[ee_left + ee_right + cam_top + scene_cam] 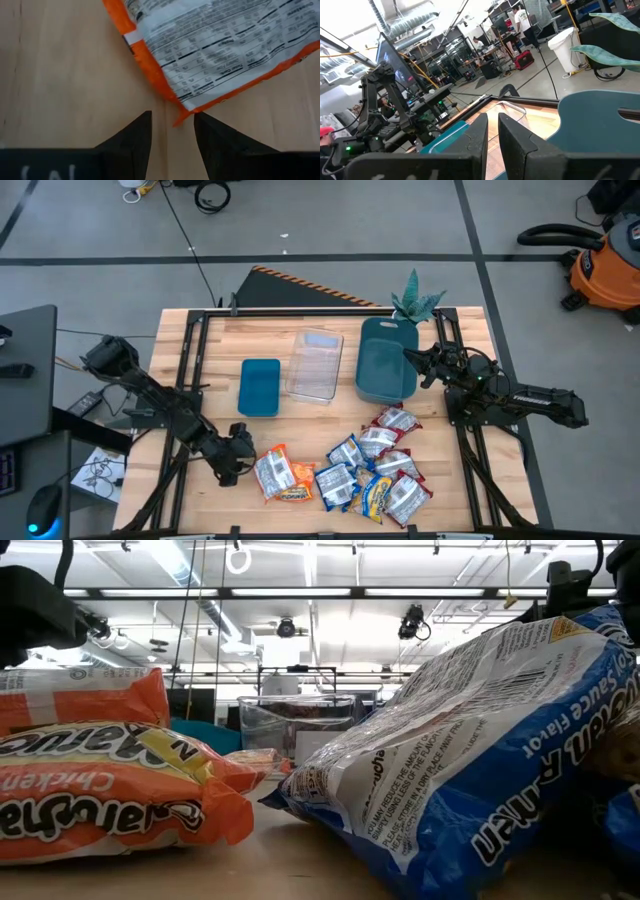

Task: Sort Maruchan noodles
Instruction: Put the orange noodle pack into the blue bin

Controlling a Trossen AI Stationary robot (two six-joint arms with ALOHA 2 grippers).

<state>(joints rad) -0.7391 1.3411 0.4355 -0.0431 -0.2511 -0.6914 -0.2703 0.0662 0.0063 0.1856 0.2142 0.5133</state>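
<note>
Several Maruchan noodle packets lie flat on the table's near half. An orange-edged packet [271,475] lies on the left of the group, and a heap of blue, yellow and red packets [375,470] lies to its right. The low view shows an orange packet [100,780] and a blue packet [480,760] close up. My left gripper [235,455] is low at the table, just left of the orange-edged packet [210,45], and it is open. My right gripper [420,365] hovers beside the large teal bin [385,360]. Its fingers [492,125] are open by a narrow gap and hold nothing. My left gripper [172,125] has its open fingers on either side of the orange-edged packet's corner [179,117], which lies flat on the table. The fingers come in low from the table's left. I cannot tell whether a finger touches the corner.
A small teal bin [259,387], a clear container [315,365] and the large teal bin stand in a row across the table's middle. A green plant [415,300] stands at the far edge. Bare wood lies left of the packets and near the left gripper.
</note>
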